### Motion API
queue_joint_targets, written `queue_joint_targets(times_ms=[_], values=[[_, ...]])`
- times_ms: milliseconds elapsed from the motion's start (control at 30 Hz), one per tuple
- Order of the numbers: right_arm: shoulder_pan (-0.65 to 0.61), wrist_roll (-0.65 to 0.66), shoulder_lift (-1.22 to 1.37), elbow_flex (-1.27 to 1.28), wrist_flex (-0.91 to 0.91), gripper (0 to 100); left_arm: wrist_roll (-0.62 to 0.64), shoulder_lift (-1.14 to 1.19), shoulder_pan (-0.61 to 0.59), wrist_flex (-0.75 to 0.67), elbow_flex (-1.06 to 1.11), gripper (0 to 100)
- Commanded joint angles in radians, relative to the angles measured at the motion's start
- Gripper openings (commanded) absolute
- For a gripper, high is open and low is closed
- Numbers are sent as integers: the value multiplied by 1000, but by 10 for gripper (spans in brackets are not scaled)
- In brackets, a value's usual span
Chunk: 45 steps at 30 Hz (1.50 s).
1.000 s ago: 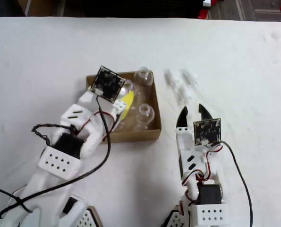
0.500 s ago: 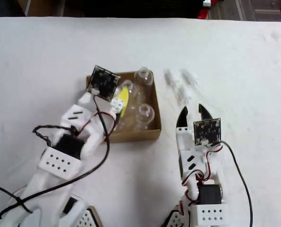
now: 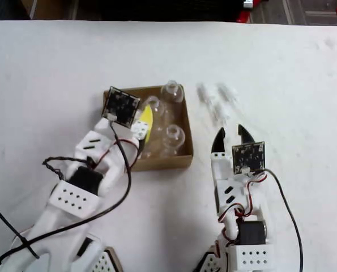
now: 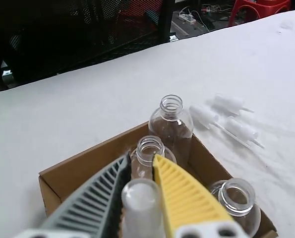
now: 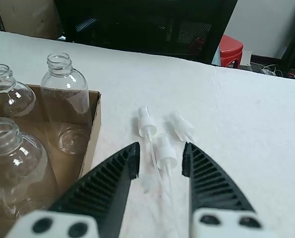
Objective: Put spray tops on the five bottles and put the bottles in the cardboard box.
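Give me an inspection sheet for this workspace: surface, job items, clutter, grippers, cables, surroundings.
Surface: white table, flat, no spills seen.
Job's things: cardboard box; three uncapped bottles standing in it; three spray tops loose on the table beside it.
Clutter: nothing seen.
Grippers: left gripper over the box, shut on a frosted cap; right gripper open, low beside the box, pointing at the spray tops.
Cables: black cable loops across the left arm; wires on the right arm.
Surroundings: red stool, dark room beyond the table.

White table: cardboard box, spray tops
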Motion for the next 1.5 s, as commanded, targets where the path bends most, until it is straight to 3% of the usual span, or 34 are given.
queue_joint_targets(times_ms=[0,167,533,633,733,967,1200,1467], values=[[10,11,-4,8,-16,127,15,5,4,0,-14,69],[10,11,-4,8,-16,127,34,2,4,57,-31,192],[10,11,-4,8,-16,127,66,-335,-38,219,-55,193],[10,11,-4,8,-16,127,64,-432,-117,350,-150,199],[10,11,-4,8,-16,127,43,-461,-272,539,-311,234],[10,11,-4,8,-16,127,-290,-237,-516,775,-505,204],[10,11,-4,8,-16,127,-580,222,-719,792,-666,191],[10,11,-4,8,-16,127,-891,621,-727,1074,-870,194]])
